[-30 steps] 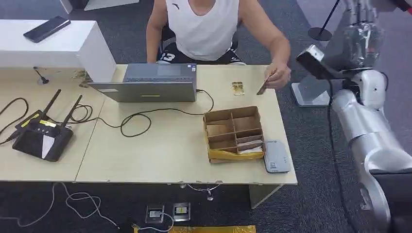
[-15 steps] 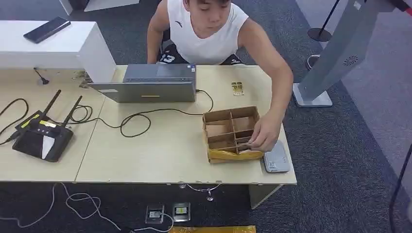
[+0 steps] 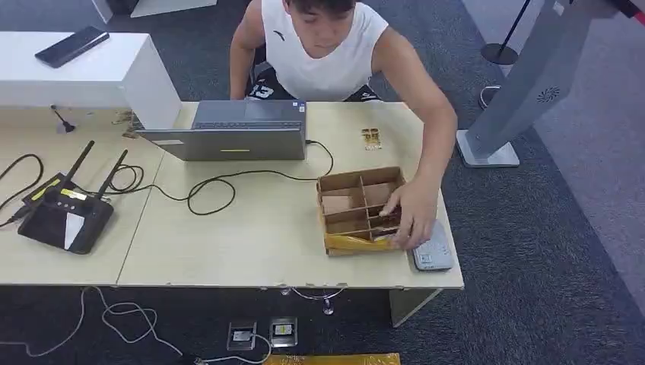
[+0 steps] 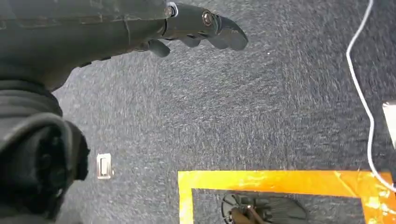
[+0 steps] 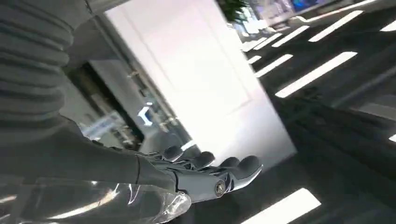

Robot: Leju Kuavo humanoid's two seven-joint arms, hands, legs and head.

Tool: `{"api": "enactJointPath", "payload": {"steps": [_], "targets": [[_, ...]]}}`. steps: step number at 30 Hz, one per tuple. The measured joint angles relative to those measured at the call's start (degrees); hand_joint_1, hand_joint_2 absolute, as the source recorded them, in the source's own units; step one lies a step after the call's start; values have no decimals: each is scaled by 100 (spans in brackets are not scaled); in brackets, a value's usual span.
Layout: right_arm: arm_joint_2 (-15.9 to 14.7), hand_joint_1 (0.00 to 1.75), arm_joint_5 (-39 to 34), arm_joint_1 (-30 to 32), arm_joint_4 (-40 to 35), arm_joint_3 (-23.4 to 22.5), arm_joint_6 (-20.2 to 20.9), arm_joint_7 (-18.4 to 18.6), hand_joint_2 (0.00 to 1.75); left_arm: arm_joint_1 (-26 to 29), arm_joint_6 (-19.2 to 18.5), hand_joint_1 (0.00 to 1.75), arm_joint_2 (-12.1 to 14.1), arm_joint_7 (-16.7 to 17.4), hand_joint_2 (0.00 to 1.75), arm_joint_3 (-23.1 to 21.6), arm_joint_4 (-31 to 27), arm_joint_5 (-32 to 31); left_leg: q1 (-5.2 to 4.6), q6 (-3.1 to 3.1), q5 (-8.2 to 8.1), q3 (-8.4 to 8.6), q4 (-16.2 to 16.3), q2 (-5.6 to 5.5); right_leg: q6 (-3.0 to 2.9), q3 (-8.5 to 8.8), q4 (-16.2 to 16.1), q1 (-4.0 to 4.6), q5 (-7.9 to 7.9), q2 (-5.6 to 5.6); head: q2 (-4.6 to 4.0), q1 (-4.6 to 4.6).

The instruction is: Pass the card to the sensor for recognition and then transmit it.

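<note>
Open laptop [image 3: 239, 129] (cable trailing), black router [image 3: 65, 215], phone [image 3: 73, 45] on white box [image 3: 114, 80], grey carpet [image 3: 548, 251]

From where I look down, the one thing I can read is the number 13 in white on the dark shorts [image 3: 261, 90] of the person [image 3: 327, 46] seated behind the surface [image 3: 251, 228]. Other labels are too small to read.

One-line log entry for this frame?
left hand: empty | right hand: empty | person's hand: in divided box | sensor: beside box

Even bright light (right wrist view overexposed, blurred).
</note>
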Motion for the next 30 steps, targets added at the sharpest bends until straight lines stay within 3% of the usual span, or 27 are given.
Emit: {"api": "enactJointPath", "payload": {"steps": [3, 8, 12, 19, 21, 25, 30], "targets": [[4, 0, -7, 447, 57, -462, 0, 576, 0, -2, 70, 0, -37, 52, 0, 53, 0, 50, 1, 0, -2, -3, -1, -1, 0, 1, 0, 1, 0, -1, 0, -2], [48, 0, 700, 1055, 225, -1005, 0, 1176, 0, -16, 72, 0, -92, 74, 0, 86, 0, 177, 5, -3, -4, 3, -2, 2, -2, 0, 0, 6, -3, 2, 0, -2], [190, 0, 778, 1726, 481, -1558, 0, 1583, 0, -14, 57, 0, -107, 109, 0, 101, 0, 164, 11, -3, -4, -3, -3, -12, -7, 5, 0, 11, -8, -15, 0, 0], [509, 0, 791, 2826, 1146, -2084, 0, 3128, 0, -23, -77, 0, -105, 149, 0, 118, 0, 68, 19, -16, -13, 0, -7, -12, -14, 4, 0, 19, -15, -16, 0, -4], [666, 0, 545, 3096, 1477, -2134, 63, 3854, 0, -24, -166, 0, -105, 149, 0, 118, 0, 11, 21, -18, -14, 0, -8, -8, -17, 4, 1, 20, -17, -12, 0, -4], [1004, 0, 157, 3294, 2068, -2362, 610, 4750, 0, -36, -291, 0, -88, 160, 0, 118, 0, -9, 22, -23, -17, 9, -9, 10, -18, 4, 3, 22, -17, 9, 0, -2], [1326, 0, 98, 3361, 2493, -2554, 1739, 5011, 0, -42, -411, 0, -31, 243, 0, 118, 0, -37, 24, -24, -15, 17, -8, 15, -19, 7, 4, 23, -17, 14, 0, -4]]}}
